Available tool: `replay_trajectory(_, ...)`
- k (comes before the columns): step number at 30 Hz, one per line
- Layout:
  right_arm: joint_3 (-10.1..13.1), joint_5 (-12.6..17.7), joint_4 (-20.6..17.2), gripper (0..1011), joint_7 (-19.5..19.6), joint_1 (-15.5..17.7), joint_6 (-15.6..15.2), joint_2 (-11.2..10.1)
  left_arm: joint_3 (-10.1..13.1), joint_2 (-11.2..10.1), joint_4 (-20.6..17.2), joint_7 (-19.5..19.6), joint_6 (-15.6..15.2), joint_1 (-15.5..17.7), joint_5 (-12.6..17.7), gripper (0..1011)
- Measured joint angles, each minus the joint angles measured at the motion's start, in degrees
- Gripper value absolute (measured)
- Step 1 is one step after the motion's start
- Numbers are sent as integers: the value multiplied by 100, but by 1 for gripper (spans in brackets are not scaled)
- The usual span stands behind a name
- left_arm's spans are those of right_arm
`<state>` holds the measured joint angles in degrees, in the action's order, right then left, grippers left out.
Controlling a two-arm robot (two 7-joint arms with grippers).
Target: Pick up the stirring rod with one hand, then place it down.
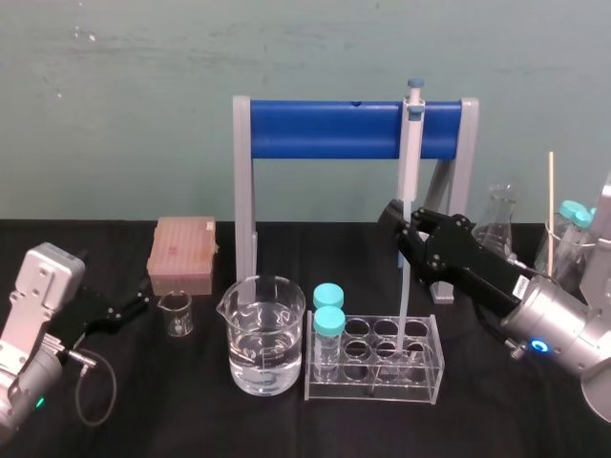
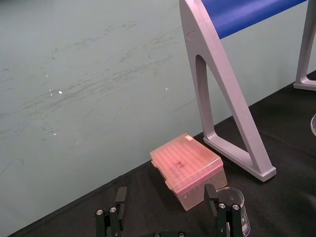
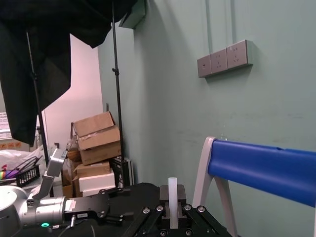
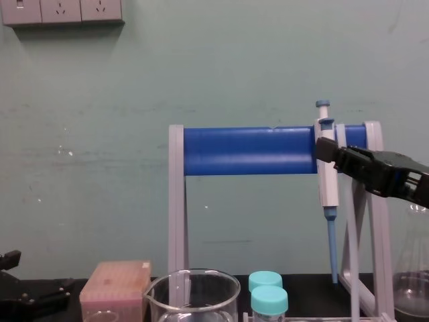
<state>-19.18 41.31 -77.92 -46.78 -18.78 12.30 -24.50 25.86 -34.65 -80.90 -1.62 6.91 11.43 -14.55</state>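
I think the job is half done; the stirring rod (image 1: 551, 205) is upright in my right gripper; picking it up is done, and putting it down is left to do. My right gripper (image 1: 399, 218) is up at the blue rack (image 1: 325, 129), jaws pinched on the white rod in front of the pipette hanging there; my left gripper (image 1: 134, 305) sits low by the counter (image 1: 191, 410), jaws wide apart. The rod's bottom end shows below my right gripper, at the tube rack; it is very thin and hard to see.
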Motion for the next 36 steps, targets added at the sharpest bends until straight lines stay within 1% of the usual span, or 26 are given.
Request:
replay_trajectory(4,-64,-9,127,68,-1,-88,107,44,0,0,0,0,0,0,0,1000)
replay_trajectory(5,-119,-36,222,68,-1,-142,177,70,0,0,0,0,0,0,0,1000)
replay_trajectory(9,-211,-68,364,68,3,-227,236,101,0,0,0,0,0,0,0,1000)
replay_trajectory(18,-376,-109,608,68,27,-357,231,155,0,0,0,0,0,0,0,1000)
replay_trajectory(29,-544,-310,923,68,141,-483,208,232,0,0,0,0,0,0,0,1000)
replay_trajectory(36,-608,-413,1059,68,254,-503,104,272,0,0,0,0,0,0,0,1000)
